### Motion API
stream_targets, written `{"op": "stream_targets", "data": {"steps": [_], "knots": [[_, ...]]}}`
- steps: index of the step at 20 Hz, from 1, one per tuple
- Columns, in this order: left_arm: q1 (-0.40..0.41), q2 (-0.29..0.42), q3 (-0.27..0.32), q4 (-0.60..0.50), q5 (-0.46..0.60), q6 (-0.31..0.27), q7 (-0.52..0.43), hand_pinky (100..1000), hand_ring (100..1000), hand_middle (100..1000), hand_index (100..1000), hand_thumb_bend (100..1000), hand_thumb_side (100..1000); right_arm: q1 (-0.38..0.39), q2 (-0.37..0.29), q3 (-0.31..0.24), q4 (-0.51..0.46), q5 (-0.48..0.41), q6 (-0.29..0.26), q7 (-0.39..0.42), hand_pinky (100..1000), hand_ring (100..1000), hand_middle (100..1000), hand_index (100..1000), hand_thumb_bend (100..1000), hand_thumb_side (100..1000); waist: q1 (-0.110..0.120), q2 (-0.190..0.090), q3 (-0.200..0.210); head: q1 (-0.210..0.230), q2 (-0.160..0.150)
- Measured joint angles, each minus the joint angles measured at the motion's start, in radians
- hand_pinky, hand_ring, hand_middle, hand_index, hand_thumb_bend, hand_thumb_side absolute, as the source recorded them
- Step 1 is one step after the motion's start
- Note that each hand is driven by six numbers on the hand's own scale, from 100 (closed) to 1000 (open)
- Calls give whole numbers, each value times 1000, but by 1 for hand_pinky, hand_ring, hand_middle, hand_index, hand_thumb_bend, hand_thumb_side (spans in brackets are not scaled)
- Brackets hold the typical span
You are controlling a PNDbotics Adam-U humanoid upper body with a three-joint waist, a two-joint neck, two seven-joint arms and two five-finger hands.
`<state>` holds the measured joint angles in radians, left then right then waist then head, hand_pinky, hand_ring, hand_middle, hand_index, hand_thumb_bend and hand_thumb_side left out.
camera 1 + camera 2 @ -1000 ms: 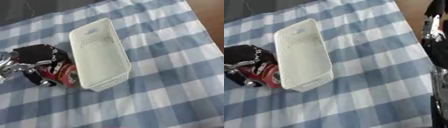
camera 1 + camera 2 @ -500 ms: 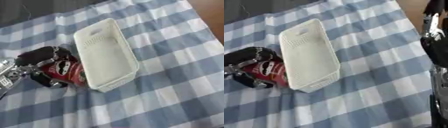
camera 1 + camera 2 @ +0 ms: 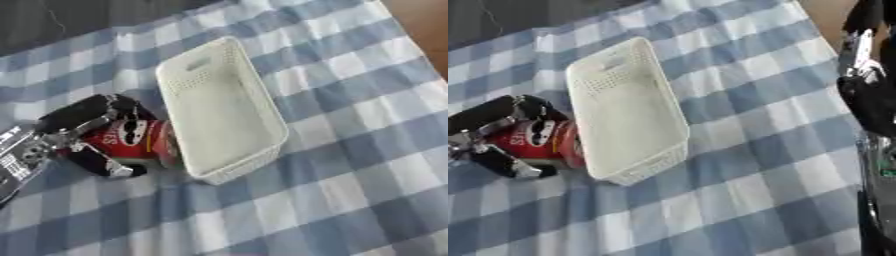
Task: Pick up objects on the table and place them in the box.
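Observation:
A red tube-shaped can point(image 3: 131, 140) with a white label lies on its side on the blue-and-white checked cloth. It rests against the left wall of the white perforated box point(image 3: 241, 168), near the box's front corner. My left hand point(image 3: 84, 118) comes in from the left, its black fingers curled over the top of the can and the thumb under it. The box holds nothing. My right arm point(image 3: 868, 95) shows as a black and silver shape at the right edge of the right eye view, well away from the box.
The checked cloth point(image 3: 359, 150) covers the table on all sides of the box. A brown strip point(image 3: 426, 20) shows past the cloth's far right edge. A dark surface lies beyond the cloth at the upper left.
The whole picture has shifted, so the camera moved. My left hand still holds the red can beside the box's left wall, and more of the can's label shows now.

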<state>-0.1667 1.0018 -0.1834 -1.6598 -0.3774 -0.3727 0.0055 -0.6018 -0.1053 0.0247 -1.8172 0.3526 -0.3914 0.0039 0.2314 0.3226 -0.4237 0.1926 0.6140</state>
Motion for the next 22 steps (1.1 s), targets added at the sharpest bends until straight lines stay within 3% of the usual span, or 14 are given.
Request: {"op": "stream_targets", "data": {"steps": [6, 12, 22], "knots": [[10, 0, 4, -28, -1, 13, 24, 100, 100, 126, 233, 100, 181, 42, 0, 0, -12, -8, 3, 1, 773, 911, 929, 914, 100, 521, -2, -32, 35, 0, 0], [38, 0, 50, -85, -3, 42, 64, 100, 100, 112, 222, 100, 101, 97, 0, -2, -46, -19, 19, -1, 771, 910, 928, 915, 100, 537, 0, -72, 75, -2, 0], [67, 17, 123, -196, 18, 91, 122, 100, 100, 118, 227, 100, 100, 157, 0, -11, -84, -35, 44, -2, 770, 910, 927, 915, 100, 547, 0, -122, 121, -17, -10]]}}
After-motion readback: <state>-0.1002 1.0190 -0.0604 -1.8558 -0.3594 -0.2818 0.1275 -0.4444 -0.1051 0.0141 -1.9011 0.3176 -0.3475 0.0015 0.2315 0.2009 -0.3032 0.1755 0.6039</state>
